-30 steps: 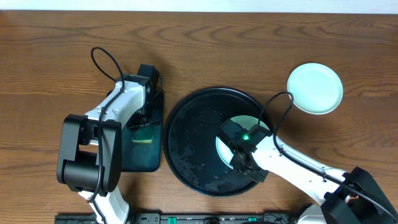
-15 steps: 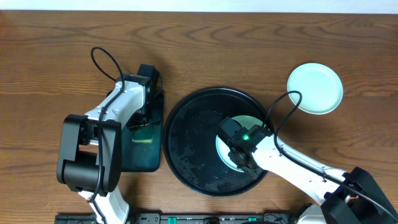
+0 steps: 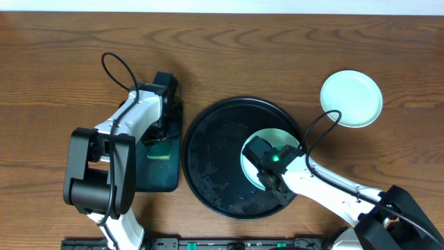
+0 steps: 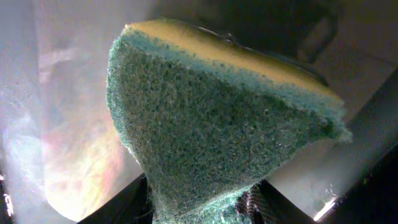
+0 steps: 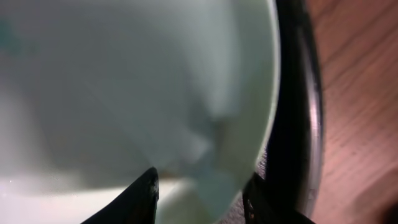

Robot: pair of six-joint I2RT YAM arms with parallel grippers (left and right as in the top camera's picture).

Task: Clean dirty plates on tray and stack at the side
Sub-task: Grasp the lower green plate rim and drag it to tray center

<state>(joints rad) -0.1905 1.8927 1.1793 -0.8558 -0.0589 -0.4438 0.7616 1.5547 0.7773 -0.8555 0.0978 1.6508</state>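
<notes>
Tabletop (image 3: pixel 277 55): sponge (image 4: pixel 217 143) tight in left claw (image 4: pixel 205 208); right claw (image 5: pixel 202 186) over half-hidden plate (image 5: pixel 124 93), grip unclear.

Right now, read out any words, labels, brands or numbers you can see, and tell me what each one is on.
No readable text in any view.
The black tray, the mint plate on it, the second plate on the wooden table and the sponge show no lettering.
The dark strip at the overhead view's bottom edge is too small to read.
</notes>
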